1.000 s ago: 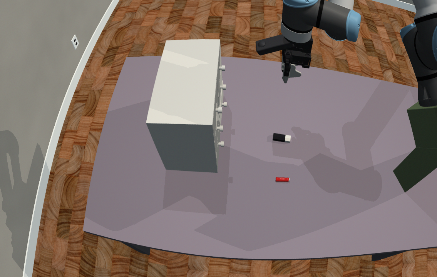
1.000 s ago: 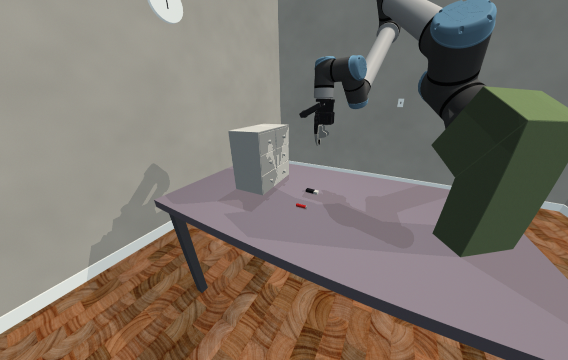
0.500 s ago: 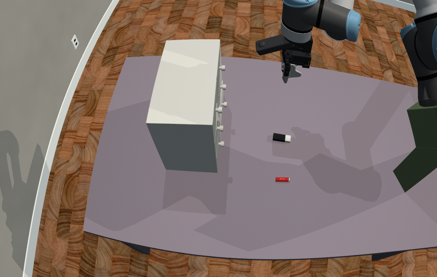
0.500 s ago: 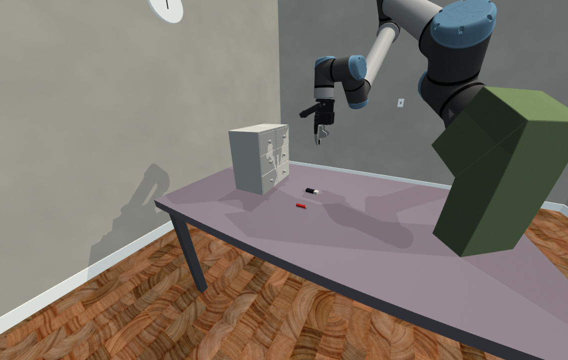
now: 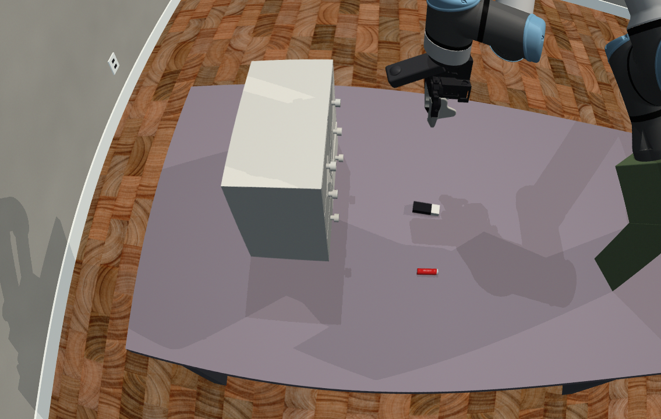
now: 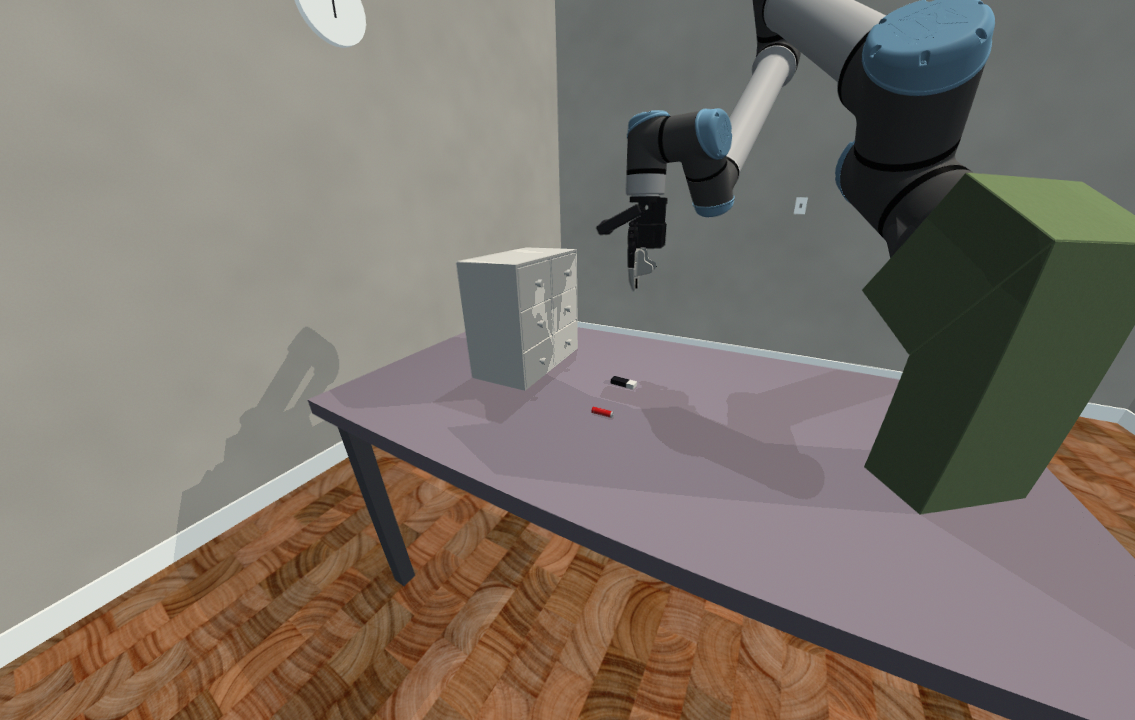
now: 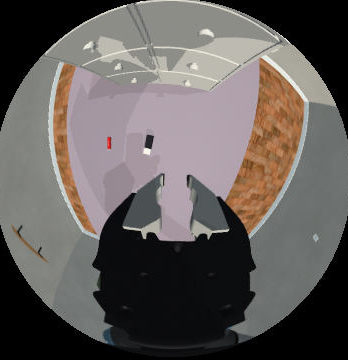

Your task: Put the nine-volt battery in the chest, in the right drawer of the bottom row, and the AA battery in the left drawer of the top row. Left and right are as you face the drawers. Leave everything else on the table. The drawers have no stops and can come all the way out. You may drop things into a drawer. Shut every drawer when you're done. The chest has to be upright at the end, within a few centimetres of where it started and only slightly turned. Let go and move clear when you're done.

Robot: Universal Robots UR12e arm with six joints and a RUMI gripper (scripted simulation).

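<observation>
The white chest (image 5: 285, 119) (image 6: 497, 322) (image 7: 116, 57) stands upright at the left of the table in the top view, its knobs facing the robot. All six drawers look shut. The red AA battery (image 5: 426, 271) (image 6: 601, 411) (image 7: 109, 143) lies on the table in front of the chest. A black block with a white end (image 5: 422, 208) (image 6: 620, 382) (image 7: 149, 141) lies near it; I cannot tell whether it is the nine-volt battery. No other candidate shows; drawer insides are hidden. My gripper (image 5: 432, 120) (image 6: 634, 281) (image 7: 175, 175) is empty, narrowly open, high above the table, pointing down.
The lilac table (image 5: 400, 344) (image 6: 481, 438) (image 7: 204, 120) carries these things. A green pedestal (image 5: 653, 192) (image 6: 992, 385) holds the arm base at the right. Walls stand beyond the chest and at the far side. The arm's shadow crosses the table.
</observation>
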